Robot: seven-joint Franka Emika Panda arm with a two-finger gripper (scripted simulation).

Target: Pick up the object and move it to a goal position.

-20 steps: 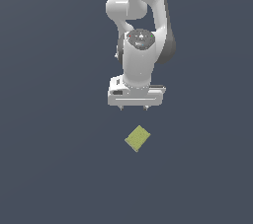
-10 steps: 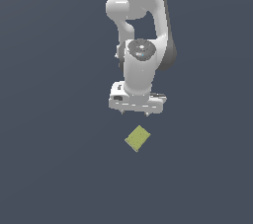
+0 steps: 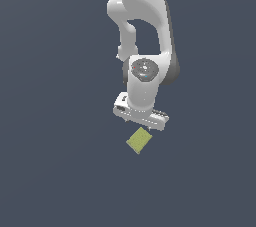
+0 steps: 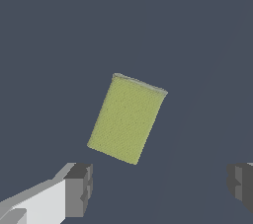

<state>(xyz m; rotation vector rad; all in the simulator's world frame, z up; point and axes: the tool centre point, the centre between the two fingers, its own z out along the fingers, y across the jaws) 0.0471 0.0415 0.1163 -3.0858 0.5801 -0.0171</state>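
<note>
The object, a small flat yellow-green rectangular block [image 3: 139, 140], lies on the dark grey floor, turned at an angle. My white gripper [image 3: 141, 122] hangs just above its far edge, tilted, apart from it. In the wrist view the block [image 4: 126, 118] lies flat ahead of the gripper [image 4: 160, 186], whose two grey fingertips [image 4: 79, 190] stand wide apart with nothing between them. The gripper is open and empty.
The plain dark grey floor [image 3: 60, 171] fills the scene. The white arm [image 3: 142, 31] rises from the gripper toward the top of the exterior view. No goal marker shows.
The gripper has come down and shifted slightly toward the exterior view's right, turning at the wrist, and now hangs closer over the block. The block has not moved.
</note>
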